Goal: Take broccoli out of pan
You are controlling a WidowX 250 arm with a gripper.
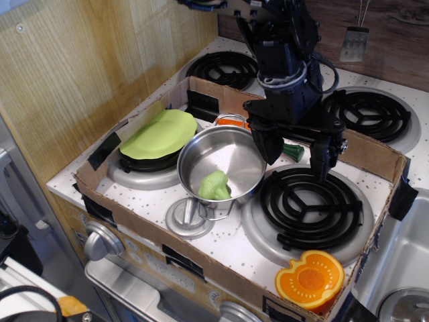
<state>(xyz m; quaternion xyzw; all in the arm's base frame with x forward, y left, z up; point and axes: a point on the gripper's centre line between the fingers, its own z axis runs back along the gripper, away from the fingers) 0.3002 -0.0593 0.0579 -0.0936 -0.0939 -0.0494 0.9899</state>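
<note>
The broccoli (214, 186), a small light-green bumpy floret, lies inside the pan (236, 146), against its front wall. The pan is a round shiny steel pot with wire loop handles, standing on the toy stove between the burners. My gripper (298, 153) hangs above and to the right of the pan, over the near right burner. Its two black fingers (271, 144) point down, spread wide apart, with nothing between them. The left finger is beside the pan's right rim.
A flat lime-green leaf piece (159, 134) lies on the left burner. A small grey lid (189, 218) sits in front of the pan. An orange carrot (232, 122) shows behind the pan. An orange slice piece (310, 278) lies front right. Cardboard walls (154, 231) ring the stove.
</note>
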